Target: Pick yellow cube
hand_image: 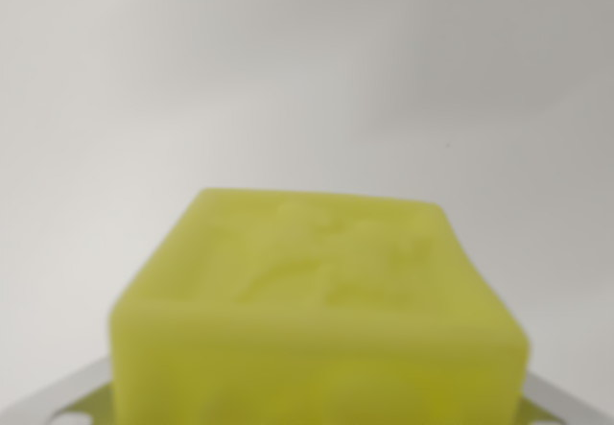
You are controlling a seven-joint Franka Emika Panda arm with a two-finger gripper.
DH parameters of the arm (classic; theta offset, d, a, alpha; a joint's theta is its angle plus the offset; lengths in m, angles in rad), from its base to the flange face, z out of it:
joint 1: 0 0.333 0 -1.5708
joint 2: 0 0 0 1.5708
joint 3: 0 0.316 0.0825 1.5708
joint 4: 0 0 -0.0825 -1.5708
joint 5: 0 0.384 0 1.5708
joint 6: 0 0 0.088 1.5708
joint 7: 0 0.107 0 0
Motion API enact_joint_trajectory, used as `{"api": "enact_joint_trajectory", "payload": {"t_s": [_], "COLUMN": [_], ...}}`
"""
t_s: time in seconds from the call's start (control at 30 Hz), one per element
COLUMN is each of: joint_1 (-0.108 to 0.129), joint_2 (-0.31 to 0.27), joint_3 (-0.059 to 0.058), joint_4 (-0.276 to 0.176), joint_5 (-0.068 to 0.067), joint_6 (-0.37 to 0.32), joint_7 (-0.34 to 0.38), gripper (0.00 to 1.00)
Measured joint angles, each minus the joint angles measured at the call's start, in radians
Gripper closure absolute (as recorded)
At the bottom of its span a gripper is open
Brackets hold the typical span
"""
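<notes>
The yellow cube [317, 291] fills the lower middle of the wrist view, very close and blurred, with a raised pattern on its top face. Pale metal fingers [53, 398] show at the bottom left and bottom right corners, each meeting a side of the cube. My gripper [317, 411] is shut on the yellow cube, which sits between the two fingers. The cube's lower part is cut off by the frame's bottom edge, so what is under it stays hidden.
Behind the cube there is only a plain white-grey surface [307, 80], with no other objects or edges in view.
</notes>
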Motion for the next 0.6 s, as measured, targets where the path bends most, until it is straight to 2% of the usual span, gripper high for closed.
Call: {"api": "enact_joint_trajectory", "payload": {"t_s": [0.6], "joint_1": [0.0], "joint_2": [-0.076], "joint_3": [0.0], "joint_4": [0.005], "joint_5": [0.004], "joint_6": [-0.081], "joint_7": [-0.003], "gripper": [1.0]}}
